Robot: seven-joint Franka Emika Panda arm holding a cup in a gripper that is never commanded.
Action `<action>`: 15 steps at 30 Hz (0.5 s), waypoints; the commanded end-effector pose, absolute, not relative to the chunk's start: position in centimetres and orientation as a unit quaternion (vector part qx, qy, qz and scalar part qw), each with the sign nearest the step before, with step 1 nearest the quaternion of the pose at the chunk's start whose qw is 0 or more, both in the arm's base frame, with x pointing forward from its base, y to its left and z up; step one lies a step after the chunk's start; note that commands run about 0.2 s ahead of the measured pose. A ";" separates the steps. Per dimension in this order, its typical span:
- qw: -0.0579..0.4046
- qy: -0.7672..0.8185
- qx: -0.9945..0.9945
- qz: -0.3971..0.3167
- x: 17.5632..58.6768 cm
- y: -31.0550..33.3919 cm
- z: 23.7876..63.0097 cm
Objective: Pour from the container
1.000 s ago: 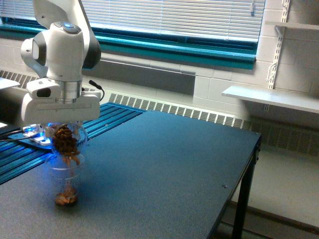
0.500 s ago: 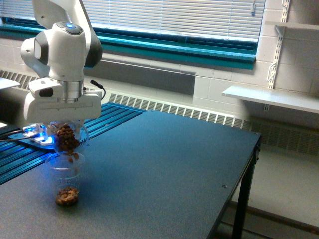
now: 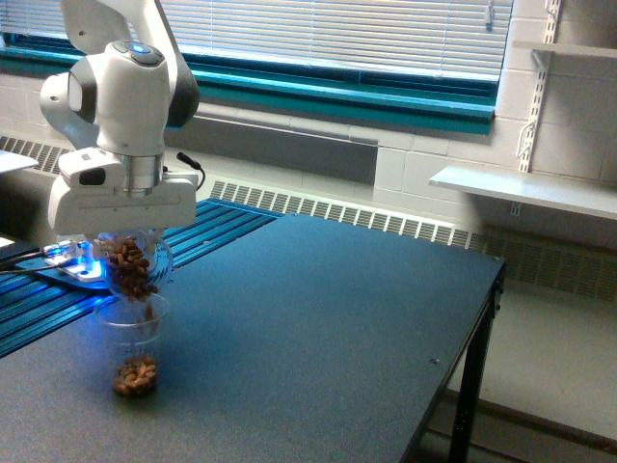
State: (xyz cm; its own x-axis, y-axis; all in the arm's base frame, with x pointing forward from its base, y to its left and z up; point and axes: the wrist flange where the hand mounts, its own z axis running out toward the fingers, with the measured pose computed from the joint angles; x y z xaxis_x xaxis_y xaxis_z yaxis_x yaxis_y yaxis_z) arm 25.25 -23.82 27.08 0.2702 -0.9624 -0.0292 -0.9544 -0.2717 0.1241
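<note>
So I'm mid-pour right now. My end effector is clamped on the container, a small clear rounded jar of brown nuts, tipped mouth-down right over a ribbed clear plastic cup standing on the dark desk near the exterior view's left edge. Nuts are bunched at the jar's mouth just above the cup's rim, and a small pile sits in the cup's bottom. Plenty remains in the jar, so I'd say the next move calls for holding the tilt steady over the rim, maybe a bit more, without spilling onto the desk.
</note>
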 end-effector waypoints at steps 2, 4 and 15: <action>0.043 -0.603 0.795 -0.049 24.7 -24.1 27.4; 0.042 -0.605 0.794 -0.048 24.7 -24.2 27.5; 0.041 -0.611 0.789 -0.053 24.1 -24.5 27.4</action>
